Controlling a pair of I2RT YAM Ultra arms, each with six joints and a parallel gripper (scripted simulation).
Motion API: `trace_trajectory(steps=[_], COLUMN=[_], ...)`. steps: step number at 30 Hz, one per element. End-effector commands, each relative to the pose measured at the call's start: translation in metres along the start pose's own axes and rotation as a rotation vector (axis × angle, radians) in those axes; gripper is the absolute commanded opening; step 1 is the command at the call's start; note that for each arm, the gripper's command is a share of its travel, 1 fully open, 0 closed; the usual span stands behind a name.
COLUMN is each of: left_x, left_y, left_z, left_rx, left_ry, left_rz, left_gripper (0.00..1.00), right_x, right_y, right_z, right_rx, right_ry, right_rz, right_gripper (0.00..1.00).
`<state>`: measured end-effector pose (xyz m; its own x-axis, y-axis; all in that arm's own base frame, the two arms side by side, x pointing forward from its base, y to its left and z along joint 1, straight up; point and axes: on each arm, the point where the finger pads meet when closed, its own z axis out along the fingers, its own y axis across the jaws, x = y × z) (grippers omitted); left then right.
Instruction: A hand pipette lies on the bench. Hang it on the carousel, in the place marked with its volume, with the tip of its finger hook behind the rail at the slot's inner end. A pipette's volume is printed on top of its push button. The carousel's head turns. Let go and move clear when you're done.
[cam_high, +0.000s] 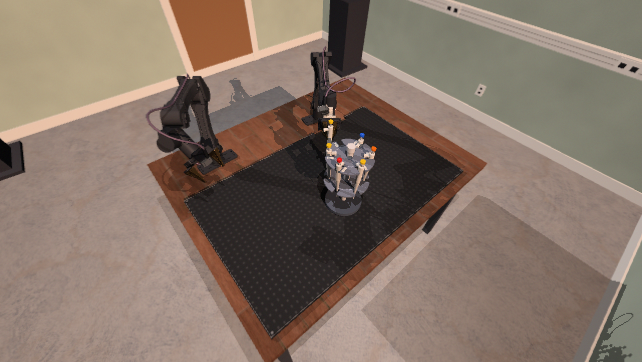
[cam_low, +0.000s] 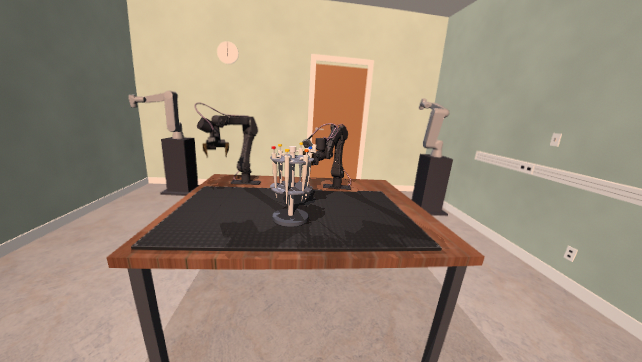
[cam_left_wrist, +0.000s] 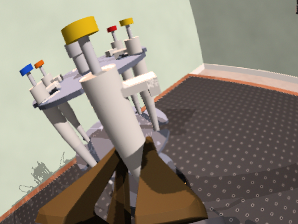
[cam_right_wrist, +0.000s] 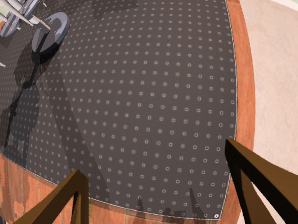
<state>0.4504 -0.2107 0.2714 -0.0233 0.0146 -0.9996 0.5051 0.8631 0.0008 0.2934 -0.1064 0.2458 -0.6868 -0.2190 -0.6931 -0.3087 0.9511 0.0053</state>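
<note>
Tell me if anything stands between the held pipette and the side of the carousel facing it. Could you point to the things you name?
Nothing visible stands between the held pipette (cam_high: 330, 131) (cam_low: 301, 145) (cam_left_wrist: 112, 107) and the carousel's (cam_high: 343, 208) (cam_low: 291, 219) (cam_left_wrist: 60, 93) (cam_right_wrist: 56, 38) facing side. A blue-buttoned pipette (cam_high: 361, 140) (cam_low: 310, 148) (cam_left_wrist: 62, 127) and a yellow-buttoned one (cam_high: 329, 150) (cam_low: 280, 146) (cam_left_wrist: 134, 46) flank that approach. Volume marks aren't legible.

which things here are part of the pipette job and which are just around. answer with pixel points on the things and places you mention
Part of the job:
- held pipette, yellow button (cam_high: 330, 131) (cam_left_wrist: 114, 107)
- carousel (cam_high: 343, 206) (cam_low: 290, 218) (cam_left_wrist: 70, 89) (cam_right_wrist: 59, 31)
- left gripper (cam_high: 327, 131) (cam_left_wrist: 131, 150), shut on that pipette

Just around:
- wall clock (cam_low: 227, 52)
- door (cam_high: 214, 32) (cam_low: 340, 115)
- two pale arms on pedestals (cam_low: 171, 112) (cam_low: 436, 127)
</note>
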Motion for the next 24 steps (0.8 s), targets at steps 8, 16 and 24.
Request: trace_trajectory(steps=[8, 16, 24], left_x=[-0.039, -0.039, -0.043], left_y=[0.005, 0.005, 0.005], left_z=[-0.002, 0.0, -0.001], left_rx=[-0.002, -0.002, -0.002], left_ry=[-0.068, -0.057, -0.073], left_rz=[-0.002, -0.003, 0.0], left_gripper=[0.12, 0.12, 0.12], right_x=[-0.007, -0.007, -0.007], right_y=[-0.004, -0.004, -0.004], right_z=[-0.003, -0.003, -0.003], right_rx=[0.006, 0.006, 0.006], right_ry=[-0.026, -0.026, -0.026], right_rz=[-0.014, -0.014, -0.014], right_gripper=[1.0, 1.0, 1.0])
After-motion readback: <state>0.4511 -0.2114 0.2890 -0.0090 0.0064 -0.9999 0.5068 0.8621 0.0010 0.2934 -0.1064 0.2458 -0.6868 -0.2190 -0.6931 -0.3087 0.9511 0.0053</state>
